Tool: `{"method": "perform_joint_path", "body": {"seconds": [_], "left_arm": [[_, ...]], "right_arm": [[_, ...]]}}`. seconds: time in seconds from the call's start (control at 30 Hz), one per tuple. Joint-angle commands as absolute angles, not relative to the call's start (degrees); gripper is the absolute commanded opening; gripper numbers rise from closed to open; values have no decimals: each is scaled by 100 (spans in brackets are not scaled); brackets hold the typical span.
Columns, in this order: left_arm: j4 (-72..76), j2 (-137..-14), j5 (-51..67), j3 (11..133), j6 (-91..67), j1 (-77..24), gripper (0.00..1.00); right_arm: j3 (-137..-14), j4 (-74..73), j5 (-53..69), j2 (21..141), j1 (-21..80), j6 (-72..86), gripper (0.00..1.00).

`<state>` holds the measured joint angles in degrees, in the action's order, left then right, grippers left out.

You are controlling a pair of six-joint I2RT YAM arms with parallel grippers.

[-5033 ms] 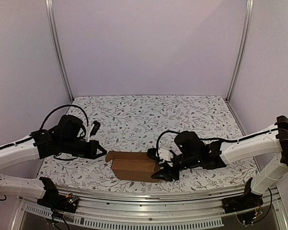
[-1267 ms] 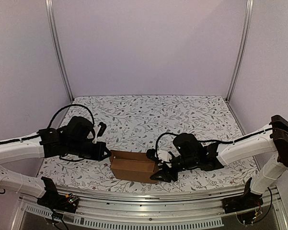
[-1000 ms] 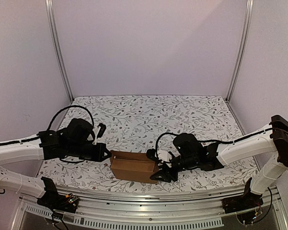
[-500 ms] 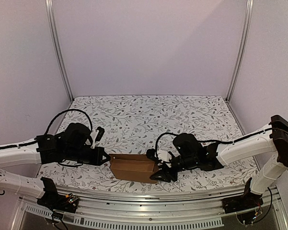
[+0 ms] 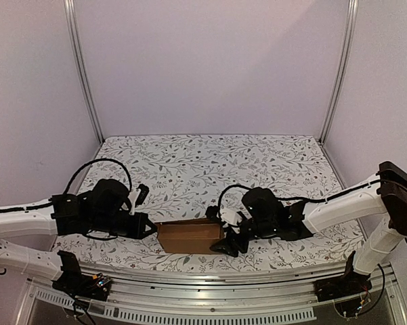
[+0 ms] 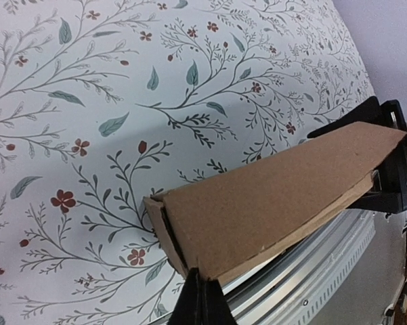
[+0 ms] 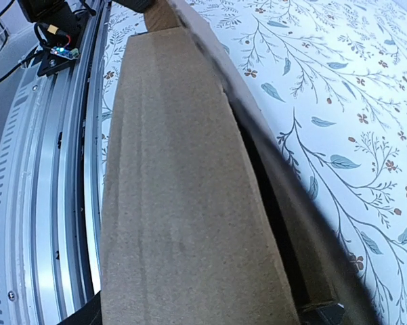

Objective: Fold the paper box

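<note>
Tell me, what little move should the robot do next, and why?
Probably press the paper box closed with the shut left gripper. It looks nearly folded, but a dark gap shows along its top in the right wrist view, and the right gripper sits at its other end.

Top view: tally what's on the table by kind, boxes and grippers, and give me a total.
Box: 1
Grippers: 2 (left gripper, right gripper)
Total: 3
</note>
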<state>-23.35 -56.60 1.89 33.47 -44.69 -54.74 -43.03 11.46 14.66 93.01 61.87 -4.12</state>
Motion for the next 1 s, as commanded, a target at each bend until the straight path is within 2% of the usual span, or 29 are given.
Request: {"method": "perform_joint_path", "body": {"seconds": [0.0, 0.03, 0.07, 0.37, 0.63, 0.77, 0.9, 0.97], "left_arm": [[-2570, -5673, 192, 3189, -4529, -5607, 0], [-2581, -5677, 162, 3204, -4531, -5607, 0], [-2585, -5682, 140, 3224, -4531, -5612, 0], [-2568, -5782, 18, 3302, -4611, -5613, 0], [-2449, -5900, 18, 3357, -4706, -5621, 0], [-2353, -5965, -202, 3368, -4893, -5628, 0], [-2277, -5990, -354, 3349, -5100, -5655, 0], [-2261, -5977, -435, 3349, -5207, -5688, 0]], "right_arm": [[-4372, 1176, 1313, 9121, 6223, -284, 76], [-4358, 1154, 1298, 9043, 6230, -275, 94], [-4359, 1118, 1288, 8991, 6231, -273, 98], [-4231, 604, 1118, 8320, 6223, -330, 99], [-4300, -584, 353, 7183, 6216, -237, 99], [-4658, -1384, -135, 6823, 6223, 405, 99], [-4816, -1764, 389, 6703, 6235, 403, 99], [-4858, -1931, 218, 6676, 6412, 413, 99]]}}
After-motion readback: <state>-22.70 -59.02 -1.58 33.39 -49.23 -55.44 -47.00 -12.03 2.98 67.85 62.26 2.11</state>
